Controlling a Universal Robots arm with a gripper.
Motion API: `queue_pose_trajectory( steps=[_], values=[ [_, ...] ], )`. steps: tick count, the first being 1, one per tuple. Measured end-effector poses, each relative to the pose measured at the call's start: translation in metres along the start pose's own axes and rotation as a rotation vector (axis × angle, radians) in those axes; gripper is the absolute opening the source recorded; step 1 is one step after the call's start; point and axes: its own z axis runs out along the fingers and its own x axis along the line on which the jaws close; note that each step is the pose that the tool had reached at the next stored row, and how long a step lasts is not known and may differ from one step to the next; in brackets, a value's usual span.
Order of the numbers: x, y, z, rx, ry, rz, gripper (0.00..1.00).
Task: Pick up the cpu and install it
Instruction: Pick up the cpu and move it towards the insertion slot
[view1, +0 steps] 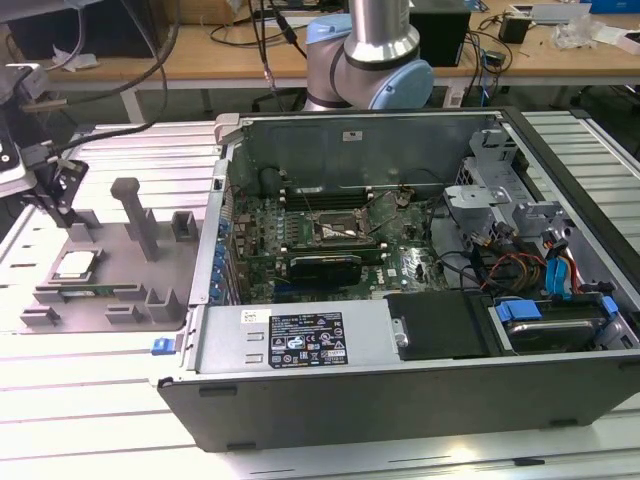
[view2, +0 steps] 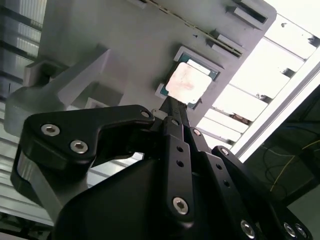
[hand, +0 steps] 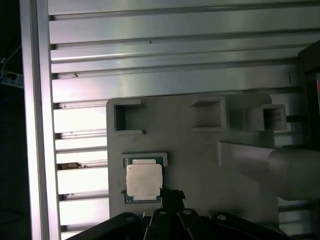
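My pincer (view2: 172, 107) at chip's (view2: 188, 82) edge | grip: empty | chip at case's (view1: 300, 345) 9 o'clock, exterior view | I'd centre, descend level.

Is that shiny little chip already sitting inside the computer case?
No, the cpu lies in its pocket on the grey holder, outside the open case.

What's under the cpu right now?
The cpu lies in a shallow recess of the grey fixture plate on the slotted table. The recess floor beneath it is hidden by the chip.
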Motion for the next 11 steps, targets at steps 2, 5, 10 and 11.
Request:
queue_pose_trajectory(
  steps=[2,5,10,11],
  values=[
    [0.0014,-0.0003,0.0058,0.0,0.0002,0.0,0.11],
    [0.0049,-0.0011,0.0166,0.0001,0.0003,0.0,0.11],
    [0.0087,-0.0033,0.027,0.0,0.0002,0.0,0.11],
    [0.0097,-0.0044,0.0307,0.0001,0.0004,0.0,0.11]
  ],
)
